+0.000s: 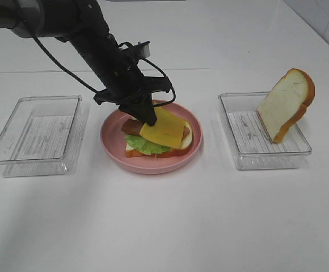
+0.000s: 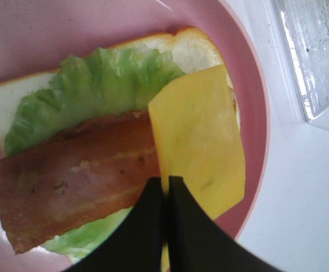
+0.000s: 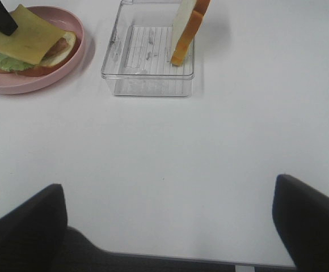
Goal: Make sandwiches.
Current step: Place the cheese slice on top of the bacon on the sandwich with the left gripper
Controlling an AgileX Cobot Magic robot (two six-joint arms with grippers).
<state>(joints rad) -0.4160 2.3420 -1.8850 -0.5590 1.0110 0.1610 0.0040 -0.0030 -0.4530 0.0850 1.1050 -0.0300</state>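
Assessed as a robotics laboratory bench rather than a kitchen. Grounds: bare white tabletop (image 1: 164,226), black robot arm (image 1: 85,28) reaching over it, toy bread slice (image 1: 286,105) propped in a clear plastic tray (image 1: 272,161), matching second tray (image 1: 34,167), single pink plate (image 1: 110,144) between them.

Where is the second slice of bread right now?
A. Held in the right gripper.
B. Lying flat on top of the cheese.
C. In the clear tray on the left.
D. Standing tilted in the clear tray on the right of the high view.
D: the bread slice stands tilted on its edge in the right clear tray, and the cheese on the pink plate has no bread on it.
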